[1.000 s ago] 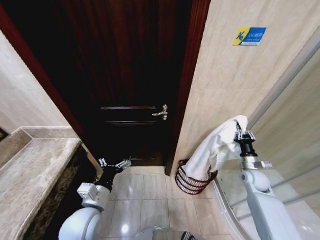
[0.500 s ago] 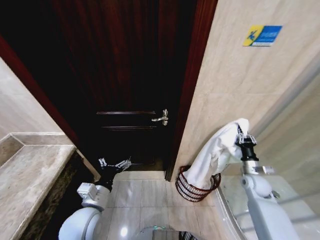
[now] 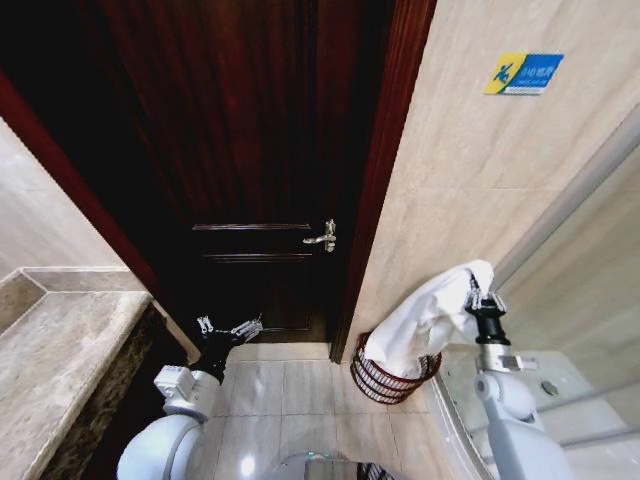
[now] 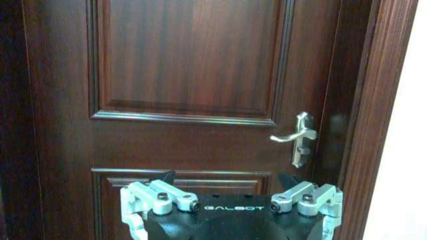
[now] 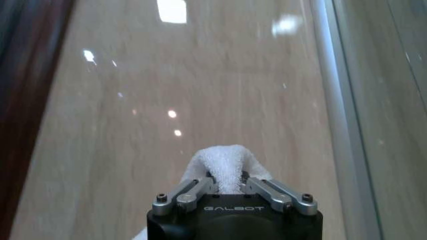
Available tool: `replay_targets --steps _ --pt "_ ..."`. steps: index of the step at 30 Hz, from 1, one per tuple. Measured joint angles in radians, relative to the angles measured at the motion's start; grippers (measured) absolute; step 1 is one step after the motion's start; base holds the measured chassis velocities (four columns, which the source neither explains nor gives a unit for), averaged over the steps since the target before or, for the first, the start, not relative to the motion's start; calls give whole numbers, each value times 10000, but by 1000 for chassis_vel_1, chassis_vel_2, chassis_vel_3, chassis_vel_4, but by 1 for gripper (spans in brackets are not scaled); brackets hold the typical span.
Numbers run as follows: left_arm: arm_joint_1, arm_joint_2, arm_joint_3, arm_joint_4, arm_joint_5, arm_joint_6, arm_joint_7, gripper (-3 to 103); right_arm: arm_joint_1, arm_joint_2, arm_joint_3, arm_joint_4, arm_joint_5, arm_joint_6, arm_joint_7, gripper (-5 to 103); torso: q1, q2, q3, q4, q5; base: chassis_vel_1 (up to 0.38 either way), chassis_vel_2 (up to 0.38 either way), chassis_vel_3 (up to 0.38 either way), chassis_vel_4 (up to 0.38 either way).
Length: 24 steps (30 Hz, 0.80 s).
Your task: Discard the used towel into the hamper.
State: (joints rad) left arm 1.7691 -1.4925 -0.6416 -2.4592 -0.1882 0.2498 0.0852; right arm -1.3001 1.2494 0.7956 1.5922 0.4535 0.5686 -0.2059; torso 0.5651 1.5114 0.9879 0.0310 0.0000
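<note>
Marble counter (image 3: pixel 60 350) sits at my far left, running along the wall. Next to it I have the left gripper (image 3: pixel 228 328) parked low, just in front of the dark wood door (image 3: pixel 250 150); in the left wrist view its fingers (image 4: pixel 157 192) stand spread wide with nothing between them, pointing at the door's lower panel, and the lever handle (image 4: pixel 297 137) shows above and off to one side. Moving right past the door frame, the hamper (image 3: pixel 385 375) stands on the tiled floor in the corner against the beige wall. The towel (image 3: pixel 425 315) drapes down from my right gripper (image 3: pixel 484 298), and its lower end seems to reach into the hamper's mouth, though I can't be sure it touches the bottom. The right wrist view shows that gripper's fingers (image 5: pixel 190 192) pinched together on a white fold of towel. Glass of a shower screen (image 3: pixel 590 260) fills my far right.
</note>
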Motion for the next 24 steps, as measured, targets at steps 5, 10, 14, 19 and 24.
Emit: replay_targets --steps 5,10,14,19,24 --pt "-1 0 0 0 0 0 0 100 195 25 -194 -974 304 -44 -187 10 5 -2 1 3 -1 0 0 0 0" --pt "-1 0 0 0 0 0 0 100 324 20 -438 -1674 389 -26 -527 10 3 -1 1 1 -3 0 0 0 0" --pt "-1 0 0 0 0 0 0 100 590 151 -600 -2331 116 116 -573 10 3 -2 1 2 0 0 0 0 0" --pt "-1 0 0 0 0 0 0 100 756 233 -738 -2801 5 107 -569 10 3 -2 1 3 -1 0 0 0 0" --pt "-1 0 0 0 0 0 0 100 920 234 -768 -3443 -70 96 -710 10 3 -2 1 1 -1 0 0 0 0"
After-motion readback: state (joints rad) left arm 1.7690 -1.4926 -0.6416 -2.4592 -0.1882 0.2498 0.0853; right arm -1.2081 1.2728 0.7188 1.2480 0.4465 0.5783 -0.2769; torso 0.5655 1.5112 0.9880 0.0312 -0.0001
